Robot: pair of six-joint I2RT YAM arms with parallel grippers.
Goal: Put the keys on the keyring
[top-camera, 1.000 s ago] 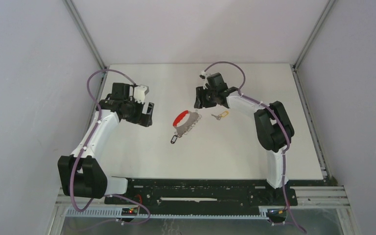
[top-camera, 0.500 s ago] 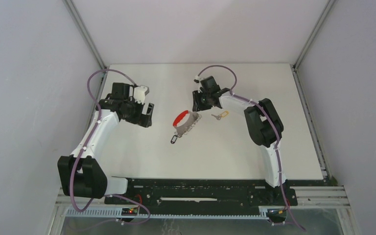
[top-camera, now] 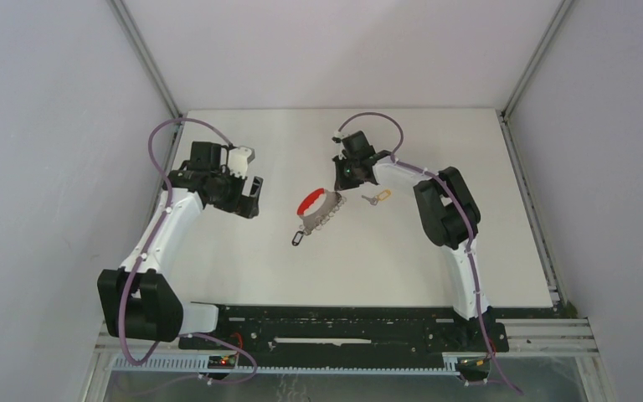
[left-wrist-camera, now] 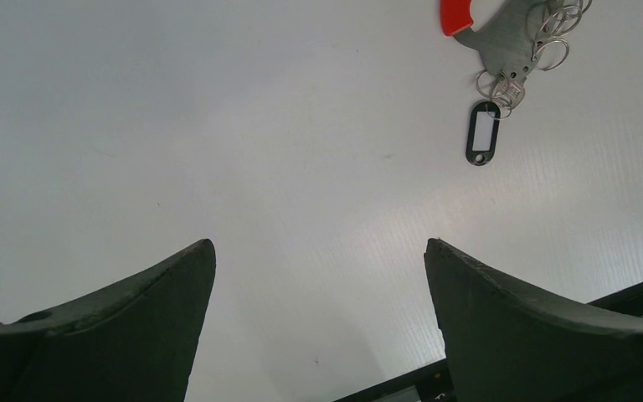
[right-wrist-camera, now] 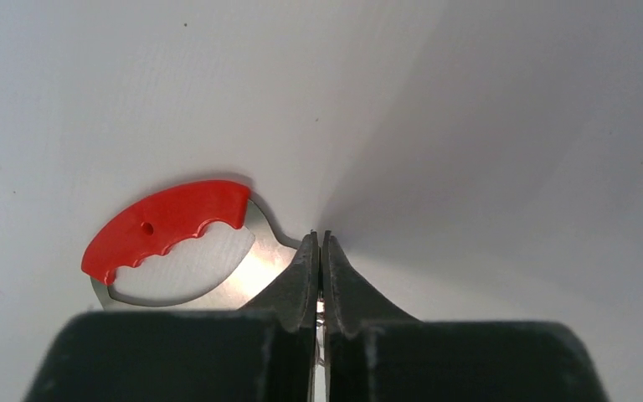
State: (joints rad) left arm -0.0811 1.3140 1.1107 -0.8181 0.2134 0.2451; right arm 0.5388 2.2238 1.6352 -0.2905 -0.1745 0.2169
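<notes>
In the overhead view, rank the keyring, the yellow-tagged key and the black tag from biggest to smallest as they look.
1. The keyring, clearly the largest.
2. The yellow-tagged key, tiny here.
3. The black tag, clearly smaller still.

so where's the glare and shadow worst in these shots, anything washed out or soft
Right wrist view: a broad grey shadow fans over the white table on the right; the red plastic-banded keyring has its silver plate glaring beside the dark fingers. Left wrist view: a pale sheen streaks the table, the black plastic key tag is crisp. Top view: even light, faint shadows.
</notes>
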